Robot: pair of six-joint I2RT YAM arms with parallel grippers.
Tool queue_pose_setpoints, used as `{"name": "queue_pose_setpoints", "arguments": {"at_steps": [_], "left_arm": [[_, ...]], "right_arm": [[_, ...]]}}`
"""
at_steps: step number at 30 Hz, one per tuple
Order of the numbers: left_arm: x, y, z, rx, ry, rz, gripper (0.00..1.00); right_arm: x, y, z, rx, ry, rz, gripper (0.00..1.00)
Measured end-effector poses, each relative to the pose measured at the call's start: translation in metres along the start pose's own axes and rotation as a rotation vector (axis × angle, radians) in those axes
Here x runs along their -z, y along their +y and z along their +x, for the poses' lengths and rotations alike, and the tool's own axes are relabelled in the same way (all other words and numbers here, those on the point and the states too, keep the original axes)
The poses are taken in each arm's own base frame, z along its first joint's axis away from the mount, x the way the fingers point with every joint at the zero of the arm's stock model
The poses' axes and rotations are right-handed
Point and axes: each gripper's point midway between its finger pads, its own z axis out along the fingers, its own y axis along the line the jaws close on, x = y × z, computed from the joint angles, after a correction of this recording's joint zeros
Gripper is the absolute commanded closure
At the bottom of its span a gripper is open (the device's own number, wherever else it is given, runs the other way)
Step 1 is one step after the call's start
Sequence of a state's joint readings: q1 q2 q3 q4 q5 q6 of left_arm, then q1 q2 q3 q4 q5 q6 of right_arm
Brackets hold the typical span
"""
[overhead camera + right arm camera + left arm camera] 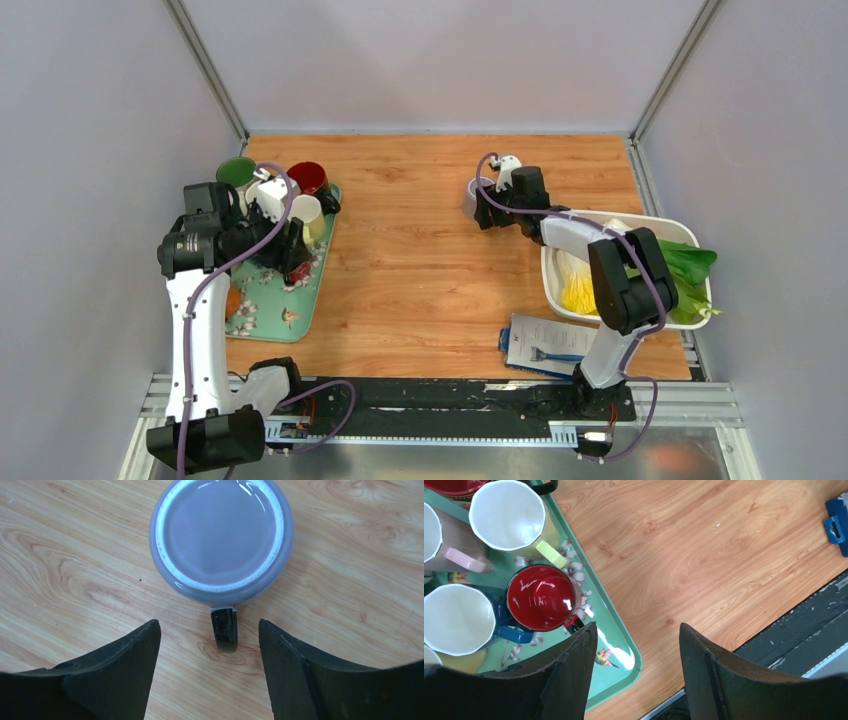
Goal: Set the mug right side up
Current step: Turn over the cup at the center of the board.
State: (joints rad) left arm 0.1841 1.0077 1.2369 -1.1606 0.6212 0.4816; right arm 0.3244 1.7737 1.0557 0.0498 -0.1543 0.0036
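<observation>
Right jaws, spread with nothing gripped, hover astride the dark handle (223,630) of the grey ceramic mug (220,535) sitting base-up on the wooden counter (350,605), likely lining up a flip grip; left jaws hang released over the green plastic tray (609,625).

Wooden table (420,260): tray (305,300), mug (220,535) (inverted), basin (548,280), booklet (540,340)

Robot lab test cell

Plain grey walls (90,150) box in a wooden desk (420,260). A left arm (190,310) and a right arm (620,285) are bolted along a metal rail (700,402), beside a tray (305,300) and a white bin (548,275).
</observation>
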Motion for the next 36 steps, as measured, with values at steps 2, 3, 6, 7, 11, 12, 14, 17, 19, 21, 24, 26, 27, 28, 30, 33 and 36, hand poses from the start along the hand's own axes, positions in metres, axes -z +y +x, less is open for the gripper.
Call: {"name": "queue_pose_setpoints", "arguments": {"at_steps": [2, 3, 6, 7, 11, 12, 14, 17, 19, 21, 24, 26, 27, 28, 30, 33, 36], "left_arm": [[0.0, -0.002, -0.002, 0.009, -0.011, 0.009, 0.33], [0.0, -0.003, -0.003, 0.013, -0.015, 0.013, 0.33], [0.0, -0.006, -0.005, 0.022, -0.026, 0.026, 0.34], [-0.001, -0.006, -0.006, 0.022, -0.028, 0.028, 0.34], [-0.002, -0.01, -0.009, 0.021, -0.041, 0.048, 0.35], [-0.002, -0.011, -0.01, 0.025, -0.043, 0.052, 0.34], [-0.003, -0.014, -0.014, 0.03, -0.055, 0.066, 0.33], [-0.006, -0.019, -0.023, 0.04, -0.086, 0.09, 0.29], [-0.008, -0.022, -0.033, 0.051, -0.126, 0.107, 0.27], [-0.013, -0.027, -0.04, 0.062, -0.166, 0.131, 0.27], [-0.025, -0.033, -0.048, 0.123, -0.226, 0.163, 0.27], [-0.033, -0.036, -0.049, 0.177, -0.248, 0.182, 0.27], [-0.037, -0.037, -0.051, 0.207, -0.257, 0.194, 0.26], [-0.041, -0.038, -0.055, 0.238, -0.266, 0.21, 0.26], [-0.049, -0.039, -0.064, 0.304, -0.283, 0.249, 0.24], [-0.063, -0.042, -0.075, 0.407, -0.3, 0.33, 0.21], [-0.082, -0.048, -0.078, 0.531, -0.286, 0.437, 0.13]], "right_arm": [[-0.001, 0.0, 0.004, -0.003, 0.009, 0.001, 0.33], [-0.002, -0.001, 0.008, -0.005, 0.017, 0.001, 0.36], [-0.005, -0.001, 0.016, -0.008, 0.034, 0.003, 0.45], [-0.006, -0.002, 0.018, -0.008, 0.037, 0.005, 0.49], [-0.01, -0.004, 0.024, -0.008, 0.045, 0.01, 0.6], [-0.011, -0.003, 0.025, -0.009, 0.045, 0.008, 0.64], [-0.011, -0.003, 0.023, -0.006, 0.04, 0.003, 0.73], [-0.011, 0.0, 0.02, -0.006, 0.027, -0.013, 0.91], [-0.012, 0.004, 0.019, -0.013, 0.023, -0.031, 1.0], [-0.011, 0.008, 0.02, -0.035, 0.025, -0.05, 1.0], [-0.004, 0.023, 0.017, -0.107, 0.022, -0.114, 1.0], [0.005, 0.035, 0.016, -0.154, 0.024, -0.166, 1.0], [0.011, 0.043, 0.015, -0.177, 0.024, -0.2, 1.0], [0.018, 0.052, 0.013, -0.198, 0.023, -0.24, 1.0], [0.034, 0.068, 0.006, -0.23, 0.01, -0.319, 1.0], [0.059, 0.092, -0.009, -0.26, -0.028, -0.443, 1.0], [0.084, 0.114, -0.026, -0.261, -0.068, -0.553, 1.0]]}}
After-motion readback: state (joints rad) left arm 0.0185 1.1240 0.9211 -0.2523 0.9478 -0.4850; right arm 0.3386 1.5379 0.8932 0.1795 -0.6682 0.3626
